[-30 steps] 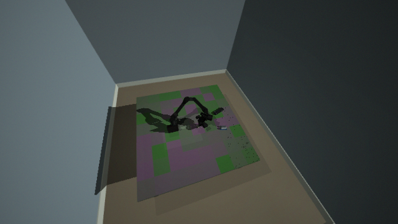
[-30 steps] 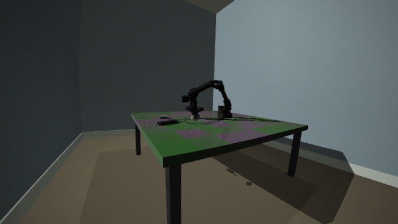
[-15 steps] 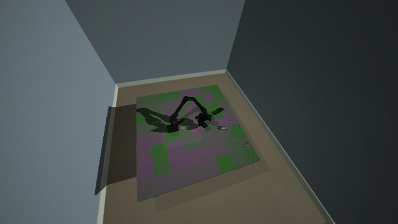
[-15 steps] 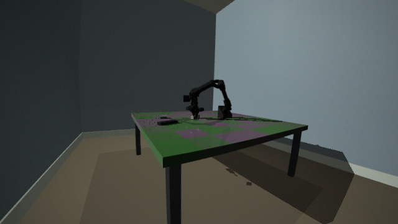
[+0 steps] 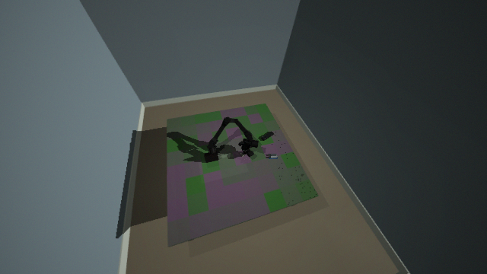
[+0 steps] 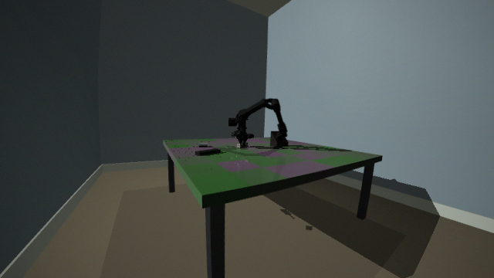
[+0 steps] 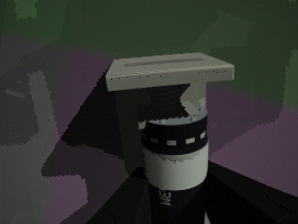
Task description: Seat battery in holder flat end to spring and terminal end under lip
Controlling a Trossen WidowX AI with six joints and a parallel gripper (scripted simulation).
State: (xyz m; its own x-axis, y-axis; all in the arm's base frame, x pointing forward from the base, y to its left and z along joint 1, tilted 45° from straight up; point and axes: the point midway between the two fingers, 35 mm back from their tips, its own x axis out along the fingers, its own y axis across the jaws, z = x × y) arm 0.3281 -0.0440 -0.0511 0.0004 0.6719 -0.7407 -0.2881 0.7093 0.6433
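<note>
The gripper (image 6: 243,144) is closed to a narrow gap around the battery (image 7: 174,169), a black cylinder with a white band and a dashed white ring near its far end, which juts forward from between the fingers in the wrist view. Just past the battery's far end stands a pale grey block with a flat slab top (image 7: 169,70); the battery's tip sits below that slab's front edge, though whether they touch cannot be told. In the exterior view the gripper hangs low over the table (image 6: 239,189), pointing down, close to the arm's base (image 6: 276,140) and toward the far edge of the top. The table's surface is a patchwork of green and purple squares. A dark, flat, oblong object (image 6: 208,151) lies well apart from the gripper, nearer the left edge in the exterior view, and a small blue and white item (image 5: 272,156) rests on the table beside the gripper in the top view.
</note>
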